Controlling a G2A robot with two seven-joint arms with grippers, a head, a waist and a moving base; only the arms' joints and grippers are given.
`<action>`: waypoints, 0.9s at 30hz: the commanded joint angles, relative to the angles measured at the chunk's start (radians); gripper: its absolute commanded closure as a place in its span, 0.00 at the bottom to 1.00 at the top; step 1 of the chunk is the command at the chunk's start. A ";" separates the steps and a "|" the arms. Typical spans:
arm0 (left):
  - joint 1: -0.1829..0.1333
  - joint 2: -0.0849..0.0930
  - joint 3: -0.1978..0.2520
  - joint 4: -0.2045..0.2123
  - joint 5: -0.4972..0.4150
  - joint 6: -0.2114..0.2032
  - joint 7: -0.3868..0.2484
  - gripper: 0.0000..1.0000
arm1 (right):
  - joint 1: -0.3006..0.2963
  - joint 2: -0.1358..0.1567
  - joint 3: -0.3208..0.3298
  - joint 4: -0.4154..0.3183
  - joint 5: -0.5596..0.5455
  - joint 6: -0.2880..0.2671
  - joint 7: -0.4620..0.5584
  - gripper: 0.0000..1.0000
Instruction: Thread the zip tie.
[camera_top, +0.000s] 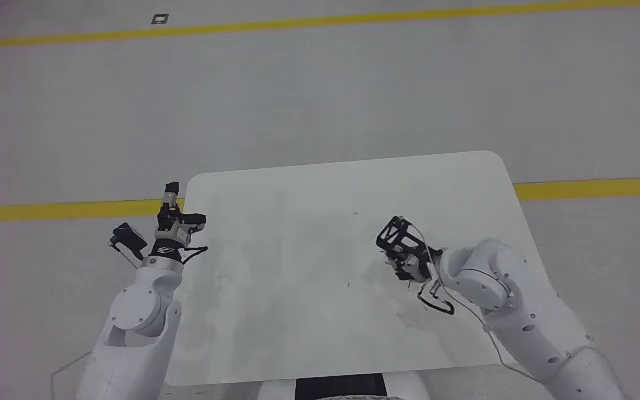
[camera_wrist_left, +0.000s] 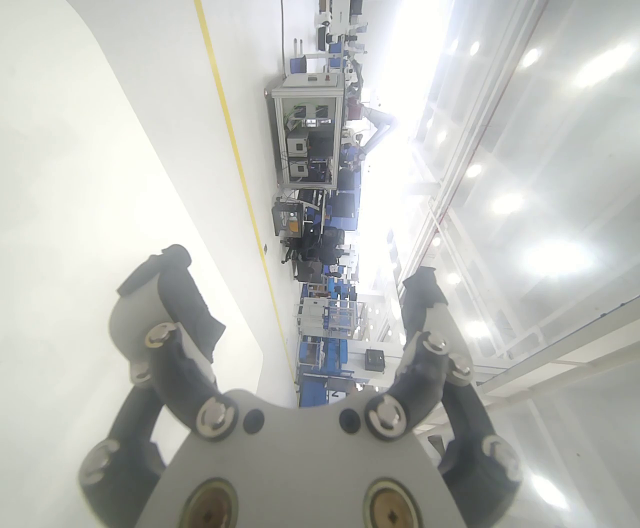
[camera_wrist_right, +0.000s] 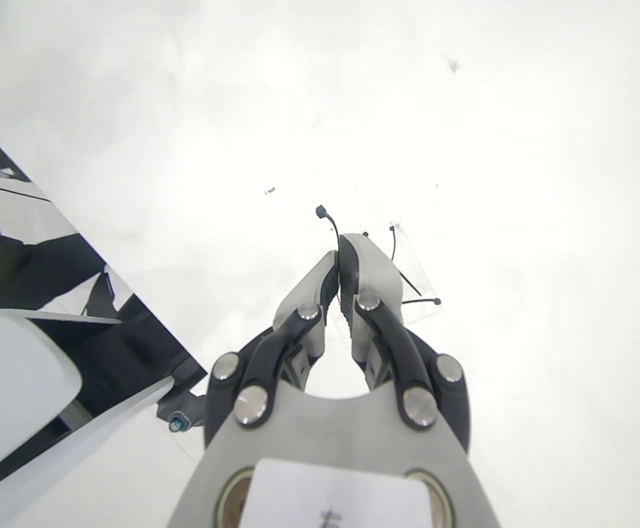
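A thin black zip tie sticks out past the tips of my right gripper, which is shut on it; its small square head points away over the white table. In the top view the right gripper sits low over the right part of the table. Three more black zip ties lie on a clear plastic sheet right beside the right fingers. My left gripper stands open with nothing between its fingers, held at the table's left edge.
The white table has rounded corners, and a few small dark specks lie on it. A yellow floor line runs behind the table. Machines and racks stand far off in the room.
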 joint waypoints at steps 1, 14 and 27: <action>0.000 0.000 0.000 0.000 0.000 0.000 0.000 0.00 | -0.013 0.003 0.028 -0.010 0.044 -0.002 -0.024 1.00; 0.000 0.000 0.000 0.000 0.000 0.000 0.000 0.00 | -0.026 0.011 0.052 -0.024 0.144 -0.002 -0.045 1.00; 0.000 0.000 0.000 0.000 0.000 0.000 0.000 0.00 | 0.186 -0.012 -0.065 -0.029 0.228 0.137 0.119 1.00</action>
